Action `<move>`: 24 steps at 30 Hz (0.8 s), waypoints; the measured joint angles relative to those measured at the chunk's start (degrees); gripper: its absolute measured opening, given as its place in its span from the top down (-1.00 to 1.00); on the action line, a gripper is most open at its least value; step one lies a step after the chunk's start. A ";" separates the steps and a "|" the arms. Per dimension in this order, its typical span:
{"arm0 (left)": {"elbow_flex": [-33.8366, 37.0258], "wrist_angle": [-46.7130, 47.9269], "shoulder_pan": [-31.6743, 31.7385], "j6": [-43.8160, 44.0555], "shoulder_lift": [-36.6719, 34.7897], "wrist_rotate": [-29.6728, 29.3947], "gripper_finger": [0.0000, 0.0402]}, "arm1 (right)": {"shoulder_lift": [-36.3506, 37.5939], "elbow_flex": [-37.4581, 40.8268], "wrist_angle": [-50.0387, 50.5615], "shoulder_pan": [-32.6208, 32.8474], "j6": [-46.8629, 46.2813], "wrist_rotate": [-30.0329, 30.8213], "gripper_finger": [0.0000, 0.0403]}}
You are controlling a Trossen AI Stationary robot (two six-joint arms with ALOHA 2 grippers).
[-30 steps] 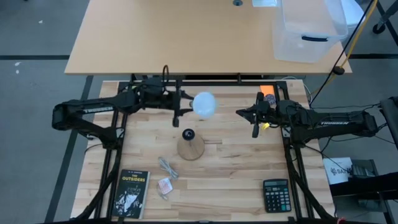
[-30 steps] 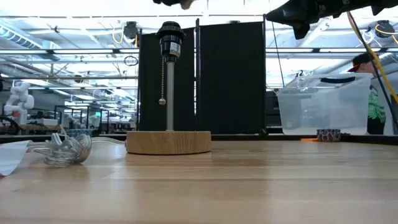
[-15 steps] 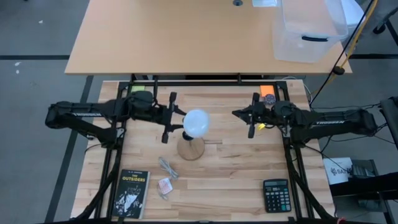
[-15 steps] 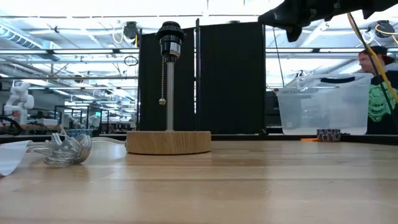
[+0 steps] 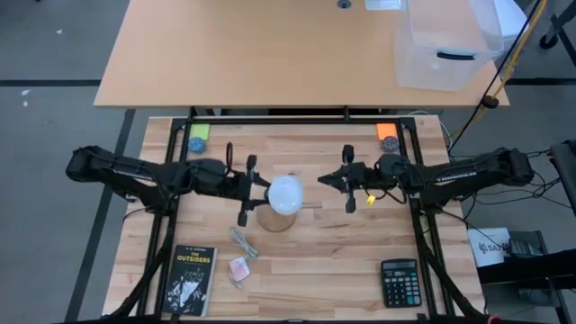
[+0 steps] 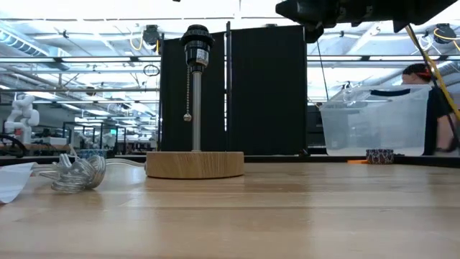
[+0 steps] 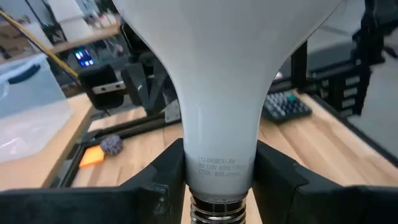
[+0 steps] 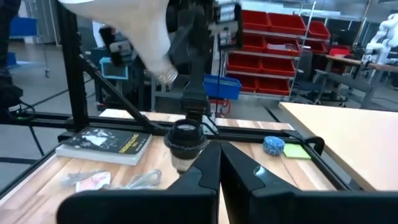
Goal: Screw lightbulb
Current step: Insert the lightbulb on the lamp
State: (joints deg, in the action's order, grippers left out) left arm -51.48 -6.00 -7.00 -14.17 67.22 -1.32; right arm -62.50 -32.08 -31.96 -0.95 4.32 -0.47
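Note:
The white lightbulb (image 5: 285, 193) hangs over the tan wooden stand (image 5: 277, 219) at mid-table, and its globe hides the black socket from above. My left gripper (image 5: 261, 191) reaches in from the table's left and is shut on the bulb. In the right wrist view the bulb's threaded base (image 8: 166, 76) hangs tilted a little above the socket (image 8: 185, 140), clear of it. My right gripper (image 5: 328, 180) is shut and empty, level, just right of the stand. The low view shows the socket (image 6: 195, 39) on its pole and my right gripper (image 6: 316, 14), but not the bulb. My left gripper pinches the bulb's narrow neck (image 7: 217, 168) between its two fingers (image 7: 168, 177), just above the metal thread (image 7: 217, 211). The fingers come nearly level from the table's left. The bulb is lifted clear, globe up and tilted, threaded base down over the socket.
A book (image 5: 189, 279), a coil of clear cable (image 5: 241, 241) and a small packet (image 5: 238, 267) lie near left; a calculator (image 5: 399, 282) near right. A clear bin (image 5: 447, 40) stands on the far desk. A person (image 6: 438, 108) stands beyond the table.
My left gripper has carried the bulb toward the table's near edge and slightly down, from beyond the stand to right over its socket. My right gripper, still shut, has moved toward the table's left, closer to the stand, and sunk a little.

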 joint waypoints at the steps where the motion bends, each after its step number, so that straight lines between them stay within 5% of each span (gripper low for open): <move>1: 1.58 -2.69 -0.08 0.21 -0.20 -0.47 0.31 | -0.18 0.00 -0.09 0.00 -0.02 0.00 1.00; 14: 21.25 -38.47 2.37 7.67 -0.93 -1.58 0.25 | -5.12 -0.02 -14.96 3.52 2.66 0.13 1.00; 24: 24.50 -44.03 3.23 9.81 -0.83 -1.10 0.24 | -13.16 -6.78 -14.87 3.69 2.82 0.23 1.00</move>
State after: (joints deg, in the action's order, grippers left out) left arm -26.98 -50.03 -3.77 -4.35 66.39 -2.42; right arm -75.66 -38.86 -46.83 2.74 7.14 -0.24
